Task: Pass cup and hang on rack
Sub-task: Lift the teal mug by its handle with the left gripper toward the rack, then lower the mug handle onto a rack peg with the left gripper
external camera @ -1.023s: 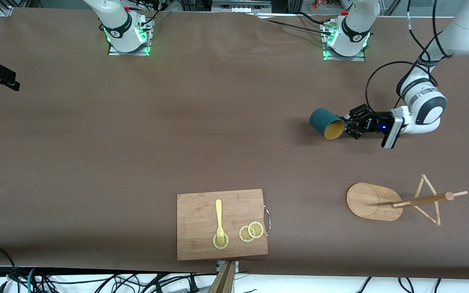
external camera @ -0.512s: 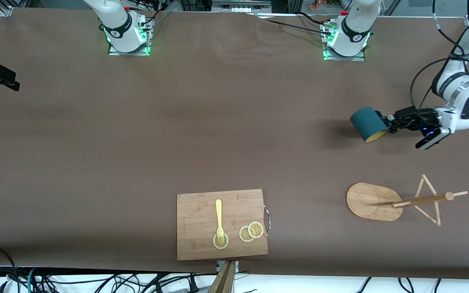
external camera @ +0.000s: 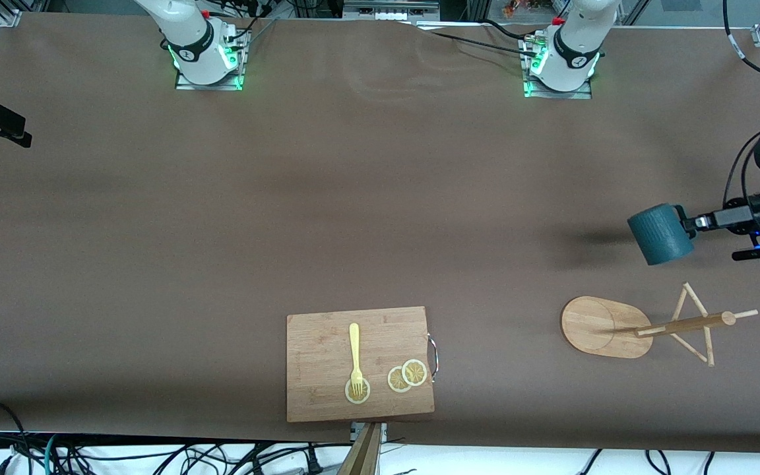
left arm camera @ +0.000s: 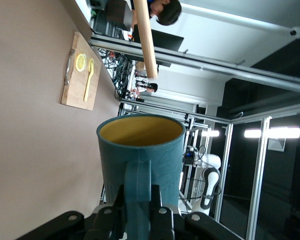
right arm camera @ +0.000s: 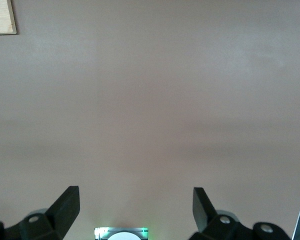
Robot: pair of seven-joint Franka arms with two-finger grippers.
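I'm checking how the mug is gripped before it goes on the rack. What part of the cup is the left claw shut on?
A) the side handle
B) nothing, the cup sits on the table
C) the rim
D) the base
A: in the left wrist view the left claw is shut on the handle of the cup, held in the air near the rack.

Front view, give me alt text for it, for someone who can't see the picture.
The left gripper, near the left arm's end of the brown table, holds the teal cup by its handle in the air, close to the wooden rack. A cutting board with a fork and lemon slices lies nearest the camera.
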